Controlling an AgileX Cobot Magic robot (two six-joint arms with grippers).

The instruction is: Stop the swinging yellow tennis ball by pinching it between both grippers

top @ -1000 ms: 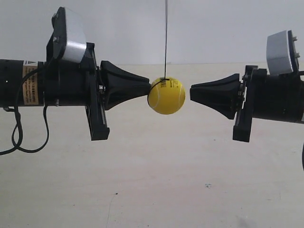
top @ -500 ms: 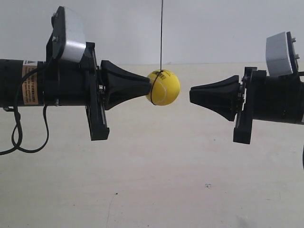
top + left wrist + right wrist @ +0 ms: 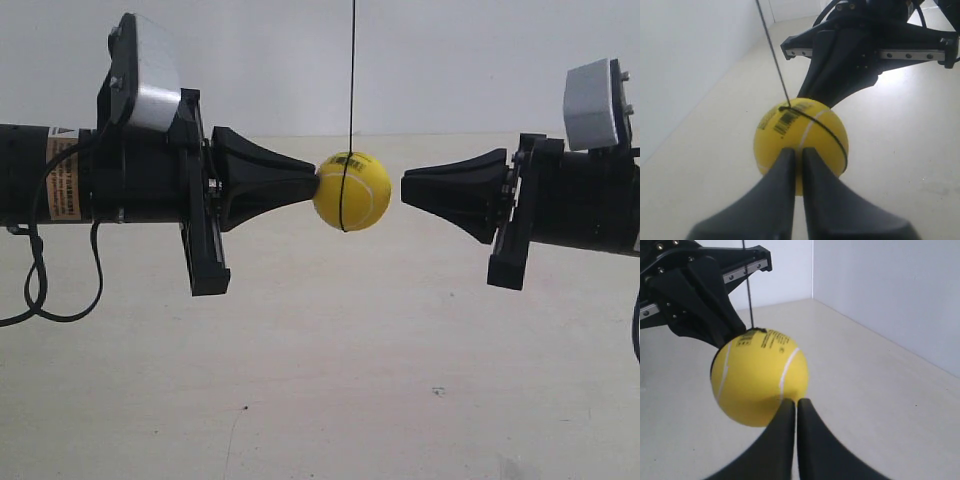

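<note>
The yellow tennis ball hangs on a thin dark string between two black cone-shaped grippers that point at each other. My left gripper, on the arm at the exterior view's left, is shut, and its tip touches the ball's side. My right gripper is shut too, with a small gap between its tip and the ball. In the left wrist view the ball sits just past my gripper, barcode print up. In the right wrist view the ball lies ahead of my gripper.
A pale table lies well below both arms. A white wall stands behind. A black cable loops down from the arm at the exterior view's left.
The ball swung toward the left gripper and up half a second ago, and is now back lower and further right. The right arm has shifted slightly upward.
</note>
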